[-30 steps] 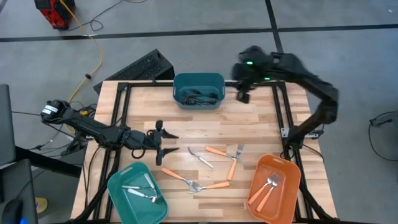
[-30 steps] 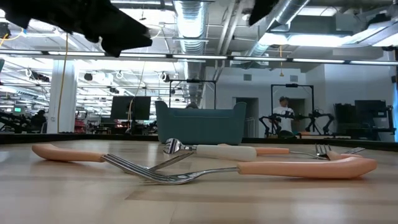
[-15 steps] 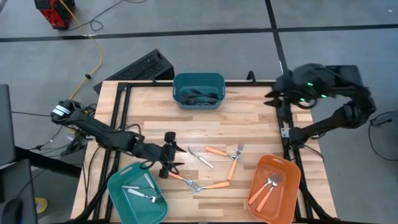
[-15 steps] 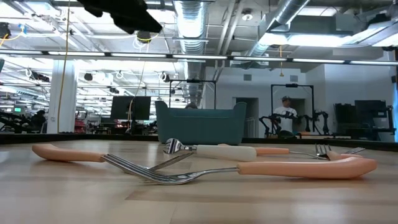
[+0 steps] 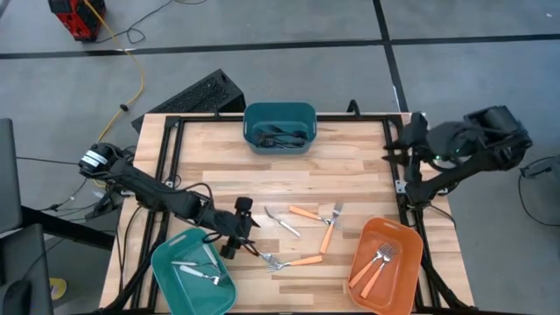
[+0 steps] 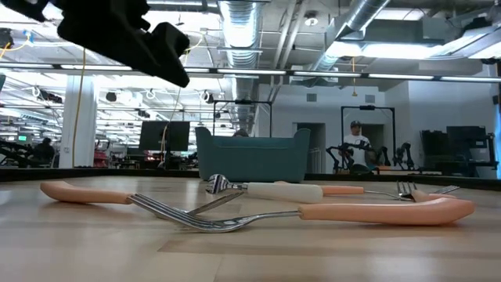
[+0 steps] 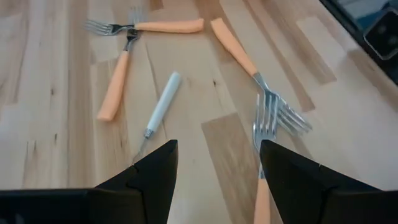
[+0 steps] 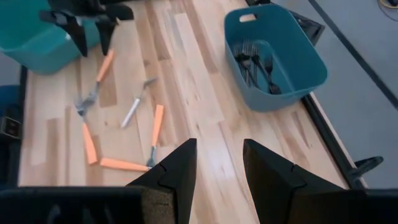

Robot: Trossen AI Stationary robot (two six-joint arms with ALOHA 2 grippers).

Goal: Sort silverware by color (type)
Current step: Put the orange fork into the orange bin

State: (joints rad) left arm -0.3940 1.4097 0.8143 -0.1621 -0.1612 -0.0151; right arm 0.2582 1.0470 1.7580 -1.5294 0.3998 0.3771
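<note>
Here the dark teal bin (image 5: 279, 128) at the far middle of the wooden table (image 5: 350, 171) serves as landmark; it holds dark forks (image 8: 255, 63). Well toward the near edge from it, loose silverware lies on the bare wood: four orange-handled forks (image 5: 328, 229) and one white-handled fork (image 5: 282, 220), two of the orange ones crossing at their tines. The left gripper (image 5: 243, 229) hangs over the nearest-left orange fork (image 7: 256, 73), fingers half open, holding nothing. Beside it, at the near left corner, a lighter teal bin (image 5: 192, 271) holds silver pieces; at the near right corner an orange bin (image 5: 385, 264) holds orange-handled forks. The right gripper (image 5: 404, 145) waits at the table's right edge, level with the landmark bin, fingers parted and empty. A black speaker lies on the grey floor behind the table; a person (image 6: 358, 135) stands far back in the room
</note>
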